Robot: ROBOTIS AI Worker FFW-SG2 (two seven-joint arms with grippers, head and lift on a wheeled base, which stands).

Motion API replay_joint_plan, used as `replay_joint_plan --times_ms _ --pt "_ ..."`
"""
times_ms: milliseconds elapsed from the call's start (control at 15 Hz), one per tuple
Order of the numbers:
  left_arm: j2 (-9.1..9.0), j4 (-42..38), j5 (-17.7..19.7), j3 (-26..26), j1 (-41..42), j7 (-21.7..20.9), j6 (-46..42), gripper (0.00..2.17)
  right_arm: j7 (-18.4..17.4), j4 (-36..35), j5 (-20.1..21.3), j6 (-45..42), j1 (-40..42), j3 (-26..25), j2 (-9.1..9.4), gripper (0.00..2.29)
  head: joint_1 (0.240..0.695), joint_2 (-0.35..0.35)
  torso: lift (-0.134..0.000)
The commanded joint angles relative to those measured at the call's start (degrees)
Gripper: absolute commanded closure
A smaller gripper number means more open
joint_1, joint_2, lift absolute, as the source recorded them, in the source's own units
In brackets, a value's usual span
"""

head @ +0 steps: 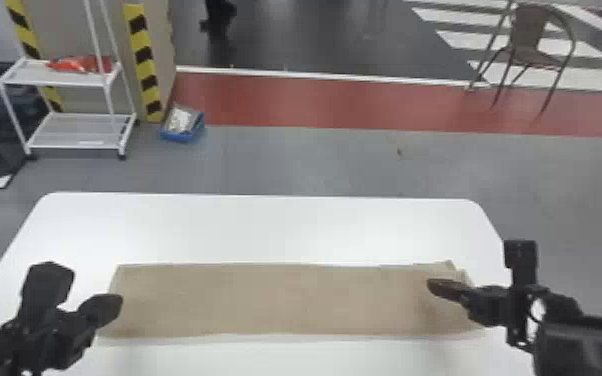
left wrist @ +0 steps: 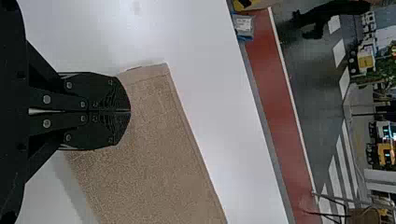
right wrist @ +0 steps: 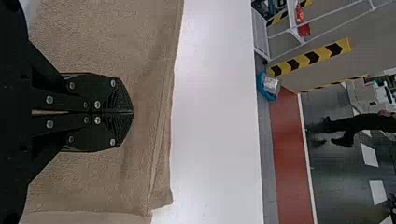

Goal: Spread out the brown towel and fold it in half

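The brown towel (head: pixel 285 300) lies flat on the white table as a long strip running left to right, with slightly uneven layers at its right end. My left gripper (head: pixel 110 305) is at the strip's left end; in the left wrist view the left gripper (left wrist: pixel 130 111) has its fingers pressed together over the towel (left wrist: pixel 154 154). At the other end, my right gripper (head: pixel 432 286) is over the towel's right part. The right gripper (right wrist: pixel 132 112) in the right wrist view is also shut, with towel (right wrist: pixel 107 177) beneath and around it.
The white table (head: pixel 265 225) extends behind the towel and in front of it. Beyond it on the floor are a white shelf rack (head: pixel 80 132), a blue box (head: pixel 183 125) and a chair (head: pixel 530 45).
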Motion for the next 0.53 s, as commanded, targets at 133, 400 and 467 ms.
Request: replay_joint_plan --times_ms 133,400,467 --pt "-0.05 0.51 0.26 0.02 -0.34 0.03 -1.65 1.66 -4.87 6.6 0.56 -6.11 -3.82 3.34 0.45 1.48 0.695 -0.104 0.0" --pt "0.04 -0.81 0.62 0.9 1.07 0.38 -2.35 1.66 -3.47 0.18 -2.17 -5.93 0.75 -0.87 1.24 1.47 0.695 -0.094 0.0" --pt "0.13 -0.72 1.32 1.08 1.68 0.64 -4.81 1.66 -3.03 -2.37 -3.22 -6.81 3.13 -2.46 1.24 1.46 0.695 -0.095 0.0"
